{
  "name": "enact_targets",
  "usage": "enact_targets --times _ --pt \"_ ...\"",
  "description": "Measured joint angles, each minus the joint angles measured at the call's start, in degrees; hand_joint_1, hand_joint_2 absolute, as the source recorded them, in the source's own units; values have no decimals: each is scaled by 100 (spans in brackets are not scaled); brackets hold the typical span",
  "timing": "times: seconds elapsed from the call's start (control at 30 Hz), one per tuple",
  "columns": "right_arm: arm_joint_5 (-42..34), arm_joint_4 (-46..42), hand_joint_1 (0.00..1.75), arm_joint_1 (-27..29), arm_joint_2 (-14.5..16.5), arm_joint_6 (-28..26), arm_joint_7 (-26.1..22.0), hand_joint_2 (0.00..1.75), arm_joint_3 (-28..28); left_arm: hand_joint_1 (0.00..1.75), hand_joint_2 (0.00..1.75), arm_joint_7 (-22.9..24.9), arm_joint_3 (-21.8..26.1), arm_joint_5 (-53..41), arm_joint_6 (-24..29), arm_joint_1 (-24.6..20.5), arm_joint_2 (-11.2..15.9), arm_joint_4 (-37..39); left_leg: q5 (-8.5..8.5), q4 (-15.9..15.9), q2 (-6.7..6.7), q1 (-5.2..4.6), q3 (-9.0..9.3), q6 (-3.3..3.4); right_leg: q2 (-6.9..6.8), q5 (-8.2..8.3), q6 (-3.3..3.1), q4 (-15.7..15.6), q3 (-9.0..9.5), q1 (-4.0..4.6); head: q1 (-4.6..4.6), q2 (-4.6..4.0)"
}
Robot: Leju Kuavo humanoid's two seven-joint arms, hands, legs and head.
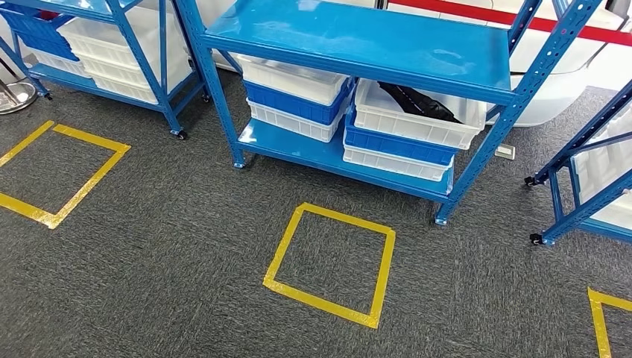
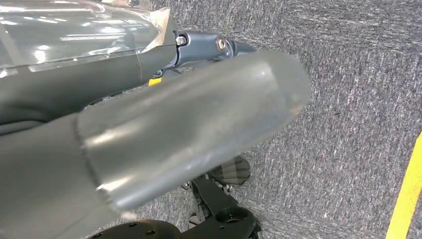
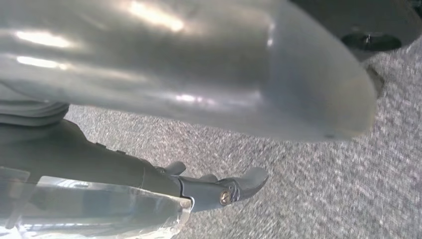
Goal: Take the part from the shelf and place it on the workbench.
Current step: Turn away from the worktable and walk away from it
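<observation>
A black part [image 1: 417, 101] lies in the top white bin [image 1: 387, 115] on the lower level of the middle blue shelf [image 1: 358, 37], partly hidden under the upper board. My left hand [image 2: 189, 124] hangs over grey carpet, its thick grey thumb and dark fingers [image 2: 199, 50] stretched out with nothing in them. My right hand [image 3: 199, 74] hangs the same way above the carpet, its fingers [image 3: 224, 191] straight and holding nothing. Both hands are far from the shelf.
Stacked white and blue bins [image 1: 298, 97] fill the lower shelf board. Another blue shelf [image 1: 112, 45] with bins stands at the left and a third [image 1: 589, 179] at the right, on castors. Yellow tape squares [image 1: 332, 261] mark the grey carpet before the shelves.
</observation>
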Motion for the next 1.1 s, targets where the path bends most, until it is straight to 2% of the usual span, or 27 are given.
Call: enact_targets --times 0.13,0.27,1.1 --pt "0 0 0 0 4 -18 0 0 0 0 0 21 2 -10 -54 -14 2 0 10 -24 0 5 6 -58 -1 -5 -42 1 -1 15 -2 0" --pt "0 0 0 0 7 -25 0 0 0 0 0 48 1 -22 -73 -21 3 0 10 -26 0 6 10 -101 -1 -2 -49 1 -1 23 -1 0" --pt "0 0 0 1 39 -25 0 0 0 0 0 58 1 -22 -74 -26 21 0 10 -23 1 -24 10 -102 -1 6 -58 1 -1 3 0 0"
